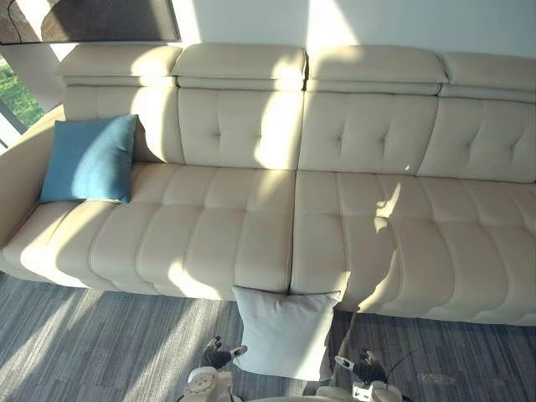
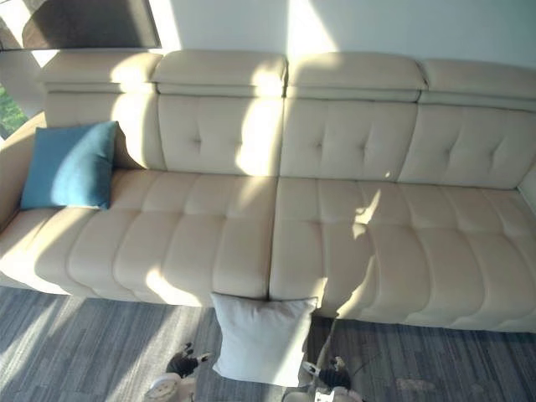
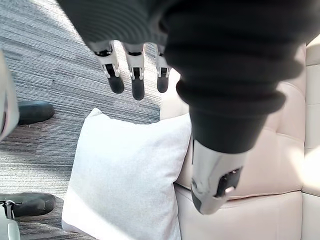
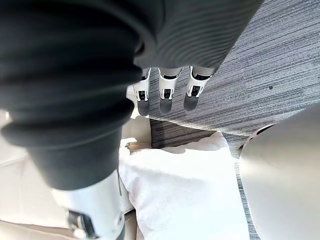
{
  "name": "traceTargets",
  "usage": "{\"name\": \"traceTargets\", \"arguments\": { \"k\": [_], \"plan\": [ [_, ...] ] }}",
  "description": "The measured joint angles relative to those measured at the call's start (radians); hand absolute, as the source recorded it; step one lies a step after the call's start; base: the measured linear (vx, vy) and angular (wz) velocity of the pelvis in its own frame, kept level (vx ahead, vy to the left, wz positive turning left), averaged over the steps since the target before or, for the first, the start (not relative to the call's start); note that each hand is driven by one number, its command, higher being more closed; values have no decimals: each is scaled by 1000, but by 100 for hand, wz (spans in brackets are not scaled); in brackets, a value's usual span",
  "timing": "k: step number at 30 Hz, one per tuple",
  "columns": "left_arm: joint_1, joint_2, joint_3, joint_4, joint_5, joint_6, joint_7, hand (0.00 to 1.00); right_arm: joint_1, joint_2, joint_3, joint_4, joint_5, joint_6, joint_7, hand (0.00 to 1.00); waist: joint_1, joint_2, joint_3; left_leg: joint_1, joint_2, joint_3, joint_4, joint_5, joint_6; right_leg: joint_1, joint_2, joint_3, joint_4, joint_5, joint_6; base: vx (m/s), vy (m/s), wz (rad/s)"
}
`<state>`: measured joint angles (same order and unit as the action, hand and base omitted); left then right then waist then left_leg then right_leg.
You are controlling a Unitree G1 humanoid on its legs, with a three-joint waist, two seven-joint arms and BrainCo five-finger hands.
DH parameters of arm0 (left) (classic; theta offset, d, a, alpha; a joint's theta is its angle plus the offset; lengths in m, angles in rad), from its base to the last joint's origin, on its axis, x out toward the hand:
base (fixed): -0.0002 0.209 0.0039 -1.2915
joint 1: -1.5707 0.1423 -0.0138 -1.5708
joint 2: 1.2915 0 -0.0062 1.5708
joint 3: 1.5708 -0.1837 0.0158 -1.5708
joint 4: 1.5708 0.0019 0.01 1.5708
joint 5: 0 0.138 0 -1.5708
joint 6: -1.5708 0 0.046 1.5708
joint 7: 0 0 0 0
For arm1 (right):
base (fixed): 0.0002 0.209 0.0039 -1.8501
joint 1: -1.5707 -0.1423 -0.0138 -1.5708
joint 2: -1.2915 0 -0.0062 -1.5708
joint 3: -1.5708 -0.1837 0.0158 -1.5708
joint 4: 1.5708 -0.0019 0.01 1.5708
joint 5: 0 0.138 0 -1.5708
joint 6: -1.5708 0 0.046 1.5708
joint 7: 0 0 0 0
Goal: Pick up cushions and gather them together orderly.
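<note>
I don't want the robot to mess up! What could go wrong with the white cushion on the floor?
The white cushion only leans on the sofa front, so it might tip over when touched. The left robot hand and right robot hand are both open beside it; a soft cushion may slip out.

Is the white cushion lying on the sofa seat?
No, the white cushion stands on the carpet, leaning against the front of the sofa.
</note>
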<state>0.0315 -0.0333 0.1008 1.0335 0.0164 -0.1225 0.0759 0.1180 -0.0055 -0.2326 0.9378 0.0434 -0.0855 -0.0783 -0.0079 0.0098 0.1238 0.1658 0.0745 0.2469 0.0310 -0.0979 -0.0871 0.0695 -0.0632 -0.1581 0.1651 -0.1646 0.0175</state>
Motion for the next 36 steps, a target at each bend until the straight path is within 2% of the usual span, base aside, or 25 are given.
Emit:
{"name": "traceTargets", "arguments": {
  "k": [4,11,12,26,29,31,32,34,35,36],
  "plan": [
    [6,-3,1,0,0,-1,0,0,-13,-12,0,25,0,0,1,0,1,10,-7,11,2,-10,-26,3,4,6,13,-2,-14,8,-6,-32,-27,3],
    [9,-10,36,1,0,-2,0,0,-25,-14,-1,47,0,0,0,0,1,10,-6,10,-1,-24,-66,32,19,18,18,-3,-75,57,-1,-76,1,4],
    [6,26,26,20,0,-2,0,0,-41,-25,-1,90,0,-2,0,0,2,-9,-3,20,-21,-50,-81,37,25,37,17,-7,-114,76,6,-36,3,0],
    [6,37,42,17,0,-1,8,0,-40,-25,-22,71,1,5,-3,0,-1,-4,0,6,1,-10,-82,26,15,-2,22,9,-94,65,3,5,-4,-7],
    [1,55,87,17,-4,5,15,0,-55,-30,-42,55,12,6,-14,0,-8,-9,24,-22,2,2,-78,20,9,-69,10,5,-1,7,1,31,-30,-5],
    [-14,72,101,13,-17,6,30,0,-73,-34,-43,53,17,7,-23,0,-4,-22,57,-49,-6,8,-55,16,5,-127,-10,4,98,-36,0,74,-45,5],
    [-29,84,108,-1,-24,9,39,0,-91,-33,-43,35,19,8,-30,0,-4,-32,88,-87,-11,21,-11,9,2,-177,-28,-1,163,-54,3,5,-75,3],
    [-65,94,108,-31,-44,10,56,0,-122,-35,-43,-15,39,9,-43,0,2,-31,135,-174,4,26,111,-35,5,-245,-41,-14,242,-63,10,-33,-90,2],
    [-94,103,108,-59,-60,9,60,0,-150,-36,-40,-43,45,8,-51,0,2,-30,170,-239,22,32,216,-67,8,-288,-47,-31,300,-63,9,-74,-89,-2],
    [-122,109,105,-90,-77,7,69,0,-175,-37,-37,-87,46,7,-57,0,4,-27,178,-328,53,49,345,-102,11,-352,-50,-44,365,-64,8,-111,-86,-4]
  ]
}}
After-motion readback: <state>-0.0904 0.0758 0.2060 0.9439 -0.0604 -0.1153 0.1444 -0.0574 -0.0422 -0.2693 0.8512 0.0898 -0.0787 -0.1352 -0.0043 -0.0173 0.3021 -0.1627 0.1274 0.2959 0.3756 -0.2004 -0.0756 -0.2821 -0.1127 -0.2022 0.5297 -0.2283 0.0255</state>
